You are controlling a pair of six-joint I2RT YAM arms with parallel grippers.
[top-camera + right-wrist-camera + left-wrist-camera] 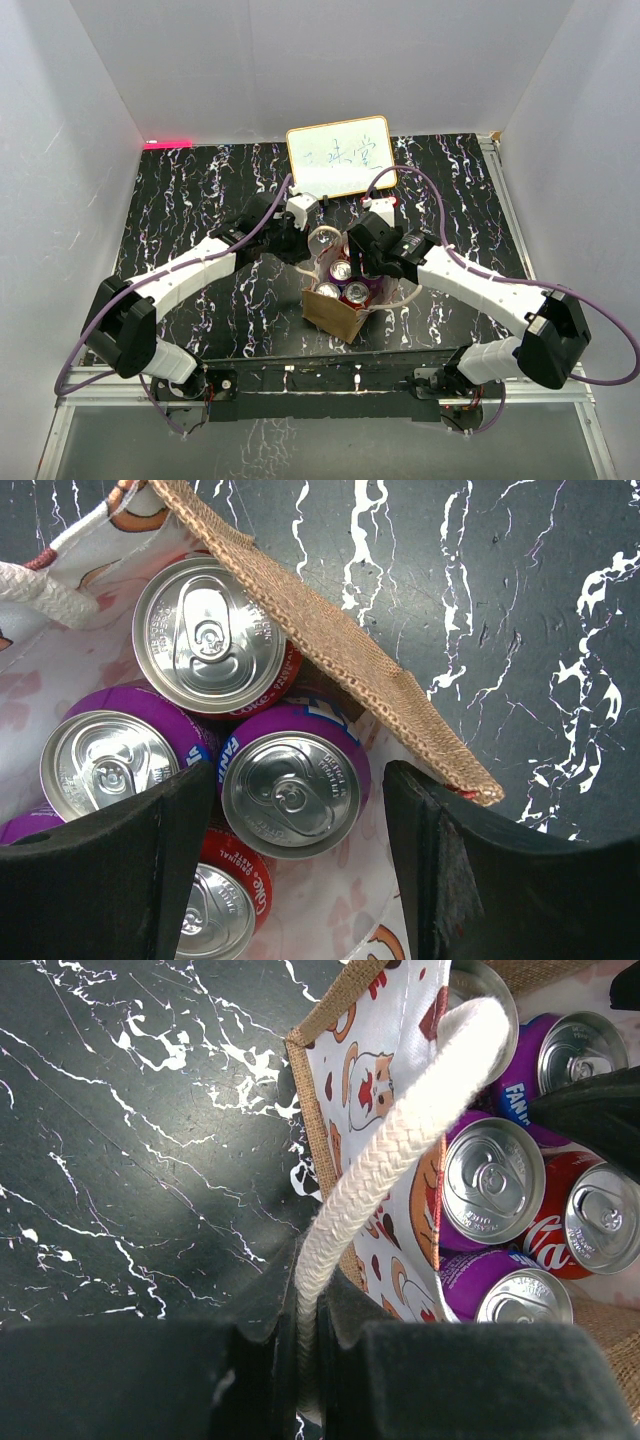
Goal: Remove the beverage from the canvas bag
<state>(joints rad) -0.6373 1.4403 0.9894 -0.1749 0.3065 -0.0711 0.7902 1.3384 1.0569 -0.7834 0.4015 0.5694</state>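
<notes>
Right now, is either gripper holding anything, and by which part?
The left gripper pinches the canvas bag by one rope handle. The right gripper is open, holding nothing.

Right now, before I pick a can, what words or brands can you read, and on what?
"FAN", the rest cut off: purple can in the canvas bag.
"Coke" and "ORIGINAL TASTE": red can in the bag.
White board: blue handwriting, too blurred to read.
Can lids: embossed print, too small to read.
</notes>
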